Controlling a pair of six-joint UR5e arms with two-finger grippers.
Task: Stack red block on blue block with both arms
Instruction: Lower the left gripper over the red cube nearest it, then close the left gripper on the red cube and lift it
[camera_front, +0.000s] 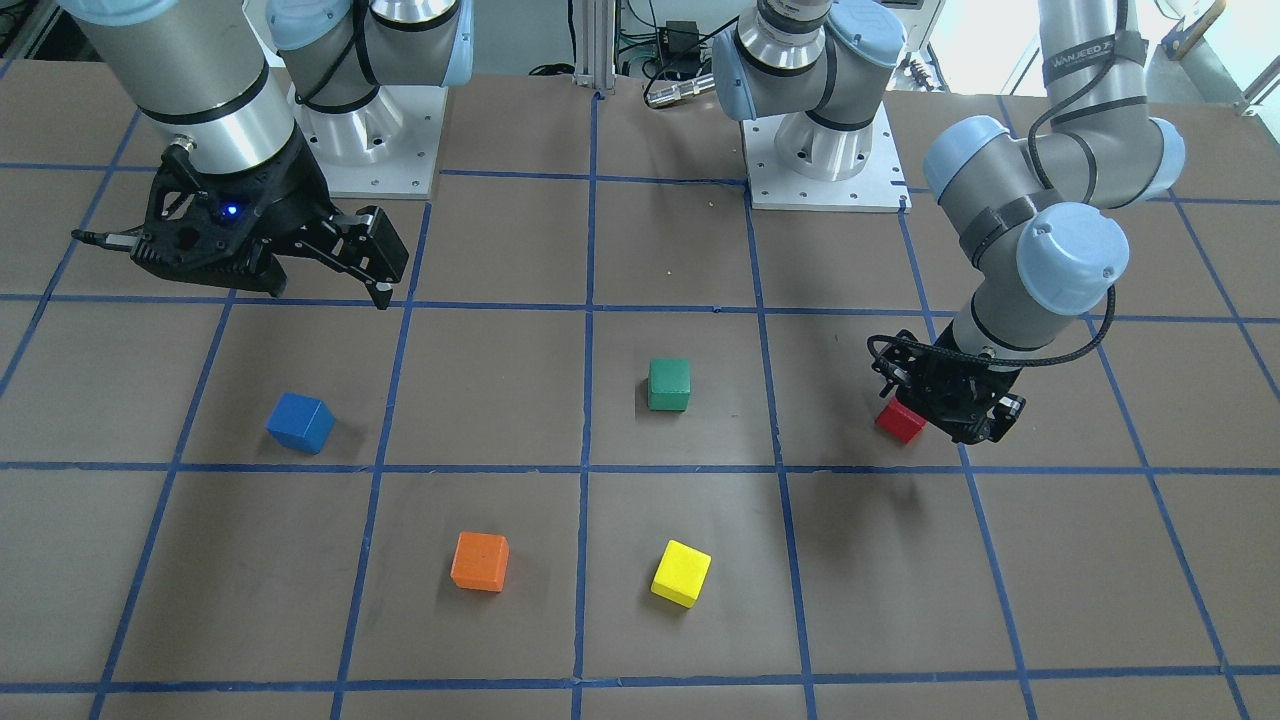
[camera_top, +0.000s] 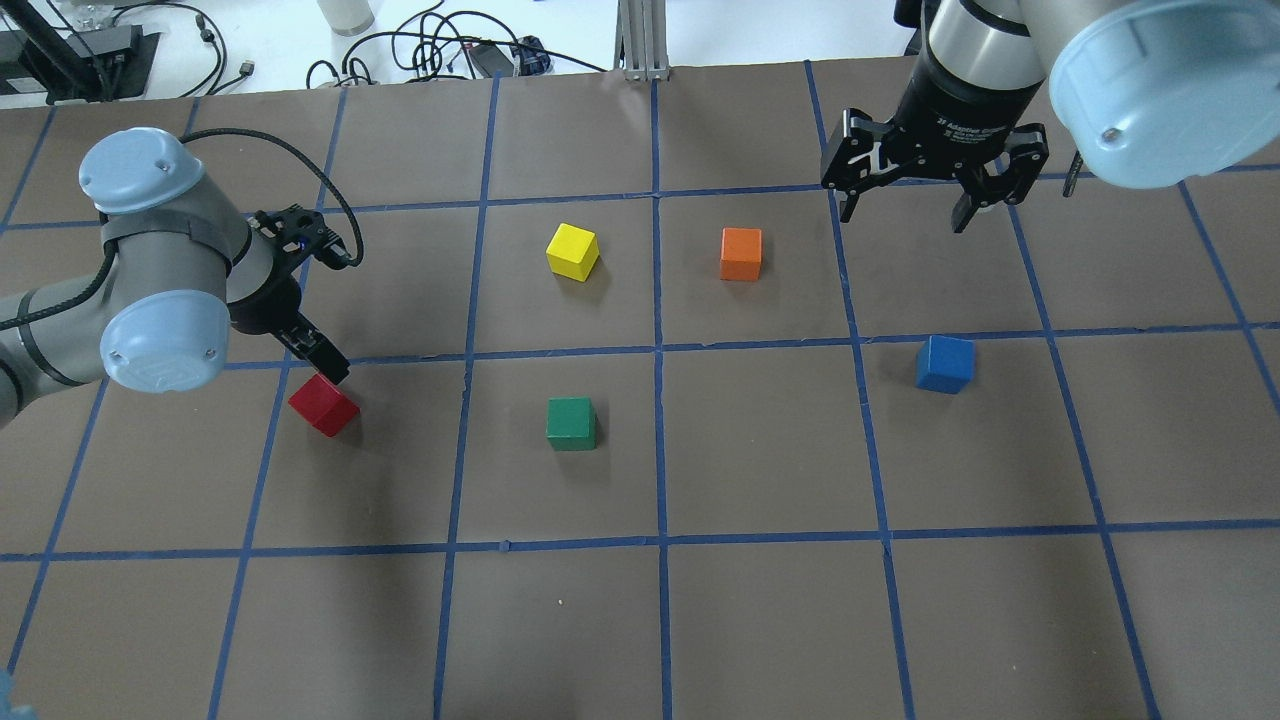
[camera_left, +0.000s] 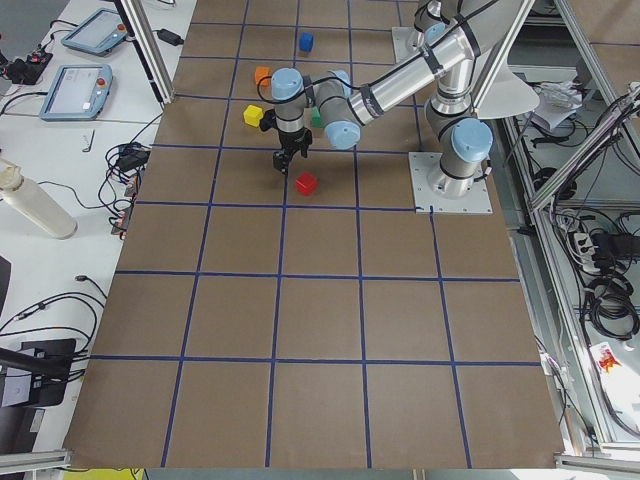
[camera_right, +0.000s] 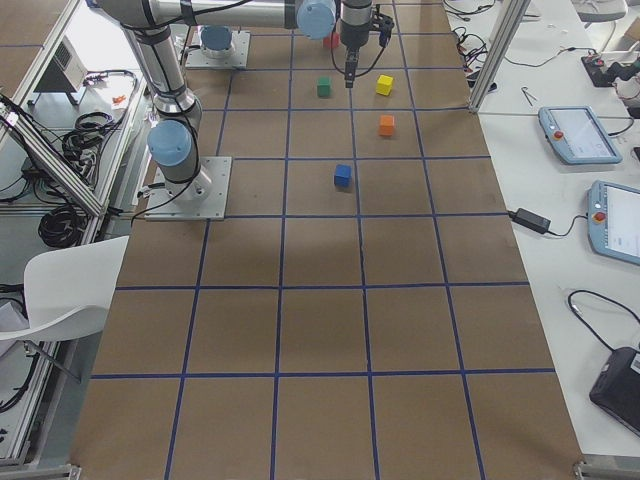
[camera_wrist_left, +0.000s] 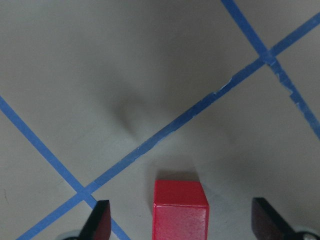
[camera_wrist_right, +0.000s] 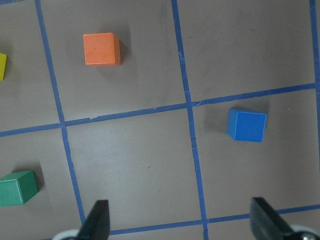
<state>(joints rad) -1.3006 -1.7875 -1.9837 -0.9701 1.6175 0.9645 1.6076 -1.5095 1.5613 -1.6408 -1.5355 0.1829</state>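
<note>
Fingers (camera_wrist_left: 97, 222) of the left gripper (camera_wrist_left: 180, 225) stand spread above the red block (camera_wrist_left: 180, 207), at the table's (camera_top: 760, 620) left; right gripper (camera_top: 905, 205) hangs parted, high near the blue block (camera_top: 944, 363) at right. Grasp looks pending: descend, then pinch squarely.

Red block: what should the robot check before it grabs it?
1. Left gripper open: ok, its fingers are spread wide.
2. Red block lined up between the fingers: ok, centred in the wrist view and touching neither.
3. Gripper low enough to pinch the block: not yet, still above it.
4. Blue block top bare: ok, nothing on it.
5. Right gripper out of the way: ok, open and apart from the blue block.
</note>
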